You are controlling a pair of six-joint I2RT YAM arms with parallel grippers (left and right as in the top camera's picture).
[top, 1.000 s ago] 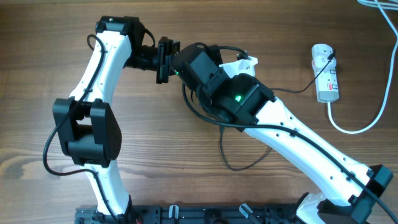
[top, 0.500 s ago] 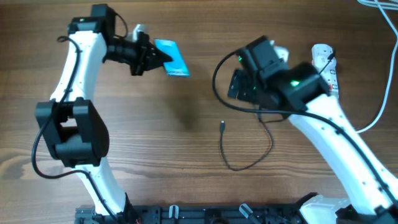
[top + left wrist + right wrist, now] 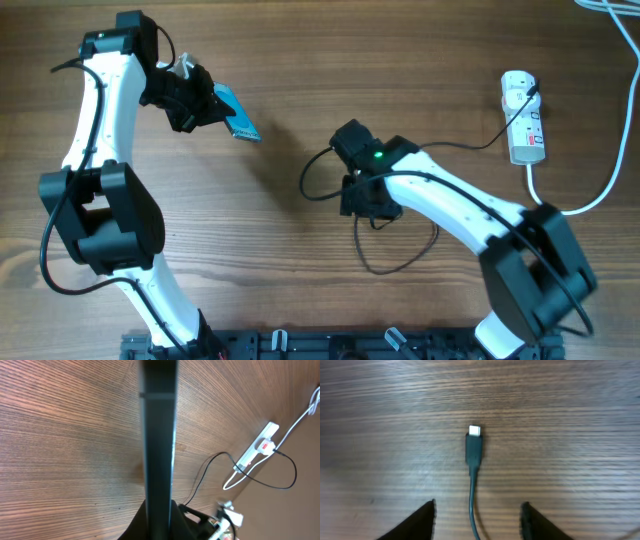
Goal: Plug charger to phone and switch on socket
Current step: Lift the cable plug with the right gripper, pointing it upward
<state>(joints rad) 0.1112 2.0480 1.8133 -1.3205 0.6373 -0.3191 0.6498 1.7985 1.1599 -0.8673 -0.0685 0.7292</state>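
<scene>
My left gripper (image 3: 200, 100) is shut on the phone (image 3: 237, 117), holding it tilted above the table at the far left. The left wrist view shows the phone edge-on as a dark bar (image 3: 159, 435) rising from the jaws (image 3: 159, 522). The charger's thin black cable (image 3: 395, 266) loops across the table centre. My right gripper (image 3: 368, 198) hovers over its connector tip, which is hidden in the overhead view. In the right wrist view the tip (image 3: 474, 445) lies on the wood, with the open, empty fingers (image 3: 478, 505) on either side of the cable. The socket (image 3: 523, 118) lies at the far right.
The socket's white cord (image 3: 590, 200) curves along the right edge. A white plug (image 3: 530, 92) sits in the socket. The socket also shows far off in the left wrist view (image 3: 260, 446). The black arm-base rail (image 3: 330, 345) runs along the near edge.
My left arm has swung further left with the phone and tilted it. My right arm has moved from beside my left gripper down over the connector tip.
</scene>
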